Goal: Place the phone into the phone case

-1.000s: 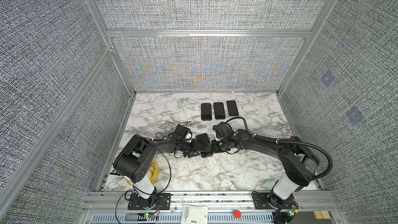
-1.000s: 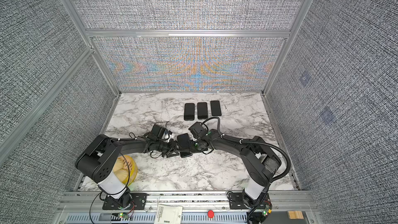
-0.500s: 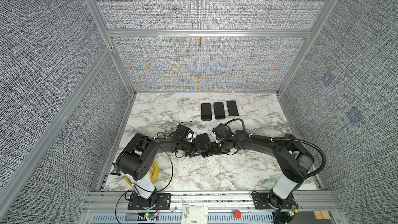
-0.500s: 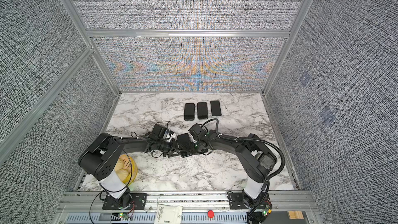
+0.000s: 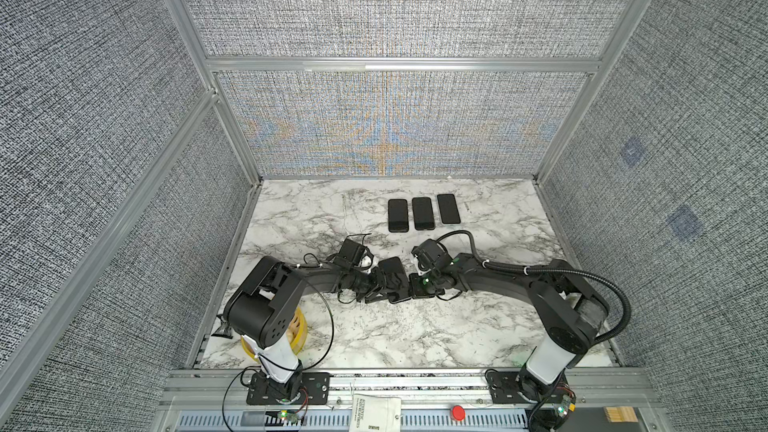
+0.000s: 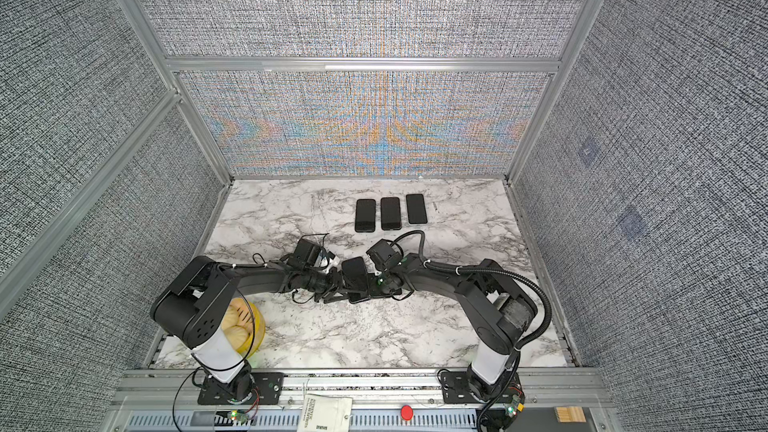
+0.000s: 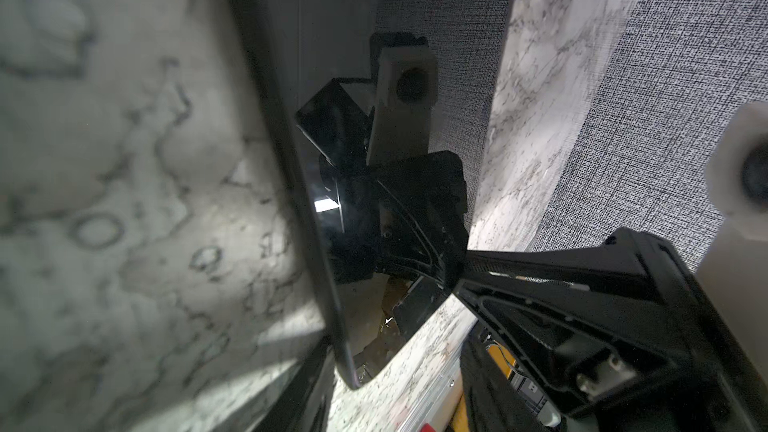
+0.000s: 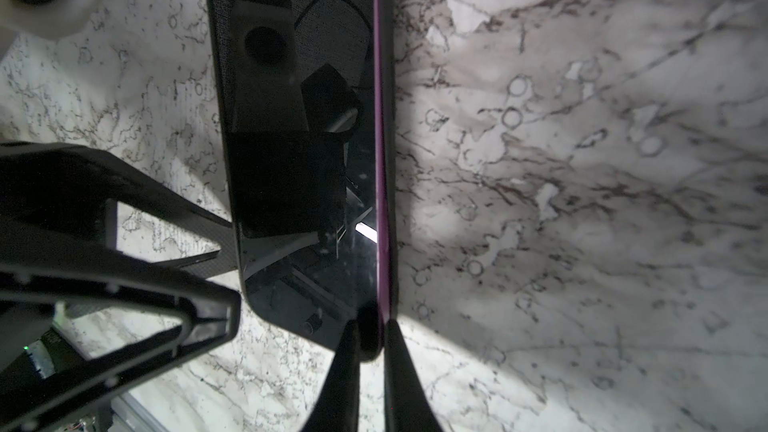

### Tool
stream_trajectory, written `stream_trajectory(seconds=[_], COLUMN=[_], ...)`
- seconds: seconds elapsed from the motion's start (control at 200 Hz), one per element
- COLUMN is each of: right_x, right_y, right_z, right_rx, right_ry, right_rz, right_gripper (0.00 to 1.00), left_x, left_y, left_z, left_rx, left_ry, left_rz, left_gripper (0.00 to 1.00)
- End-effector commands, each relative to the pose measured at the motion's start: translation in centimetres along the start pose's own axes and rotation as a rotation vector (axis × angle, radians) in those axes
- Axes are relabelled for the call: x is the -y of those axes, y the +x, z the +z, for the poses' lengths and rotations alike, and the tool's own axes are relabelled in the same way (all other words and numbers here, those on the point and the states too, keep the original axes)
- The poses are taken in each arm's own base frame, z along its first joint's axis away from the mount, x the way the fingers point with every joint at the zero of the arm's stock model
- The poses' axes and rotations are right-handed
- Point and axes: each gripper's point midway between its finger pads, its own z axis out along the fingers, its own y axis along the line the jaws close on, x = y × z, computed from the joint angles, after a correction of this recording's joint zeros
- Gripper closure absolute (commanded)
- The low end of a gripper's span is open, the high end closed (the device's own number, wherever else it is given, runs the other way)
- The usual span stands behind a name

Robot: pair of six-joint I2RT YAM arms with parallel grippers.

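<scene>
The phone lies face up, a little tilted, at the table's middle, between both grippers. In the right wrist view its glossy black screen shows a purple side strip, with the black phone case's rim along it. My right gripper is shut on the near corner, where case and phone meet. My left gripper is part open at the phone's side. One of its fingers touches the far long edge, and the other is mostly in view.
Three dark phones lie in a row at the back of the marble table. A yellow container with round pale things stands by the left arm's base. Cables loop over both wrists. Aluminium rails edge the table.
My right gripper's jaws have closed tighter on the corner. Both arms have stayed almost in place at the phone.
</scene>
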Motion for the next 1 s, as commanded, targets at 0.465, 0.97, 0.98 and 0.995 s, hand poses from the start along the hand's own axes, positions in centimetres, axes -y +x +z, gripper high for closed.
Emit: stream_trajectory(seconds=[0.465,0.97,0.98,0.995], right_x=[0.7,0.1,0.1,0.0], right_y=[3.2,0.5,0.4,0.3], right_z=[2.6,-2.4,-2.5,-2.6], right_rx=[-0.114,-0.002,0.001,0.006], right_ry=[-0.011,0.065,0.065,0.064], right_rz=[0.007,-0.056,-0.056,-0.057], right_gripper=[0.92,0.88,0.88,0.87], left_x=[-3.8,-3.4,-3.4,-3.4], left_y=[0.3,0.9,0.9,0.9], left_z=[0.6,-0.6,-0.6,-0.7], left_rx=[0.017,0.065,0.066,0.066], left_ry=[-0.129,-0.111,-0.112,-0.115], left_rz=[-0.063,-0.080,-0.080,-0.081], left_gripper=[0.49,0.45,0.44,0.44])
